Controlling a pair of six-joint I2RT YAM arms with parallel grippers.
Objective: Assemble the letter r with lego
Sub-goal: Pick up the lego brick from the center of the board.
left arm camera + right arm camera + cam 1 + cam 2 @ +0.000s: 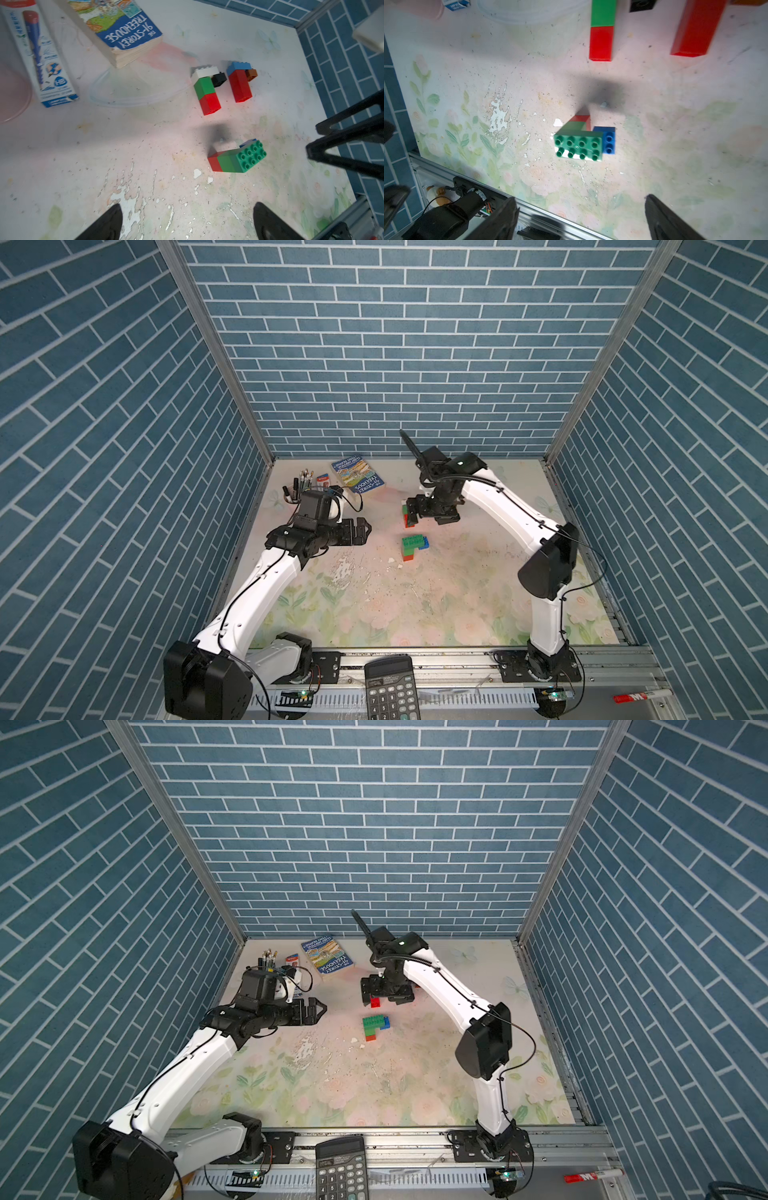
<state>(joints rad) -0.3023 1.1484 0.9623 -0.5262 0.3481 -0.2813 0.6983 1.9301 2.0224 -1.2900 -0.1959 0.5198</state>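
Lego sits in three builds. Green-topped stack stands upright mid-tabletop with a blue brick at its side; reads like an r. At its 12 o'clock two lie flat: white-green-red one and red-blue one. My right end effector hovers over that pair, apart, empty. My left end effector hangs at 9 o'clock, apart, empty. Step: likely between picks. Next probably calls for a square grip on a flat build's long sides.
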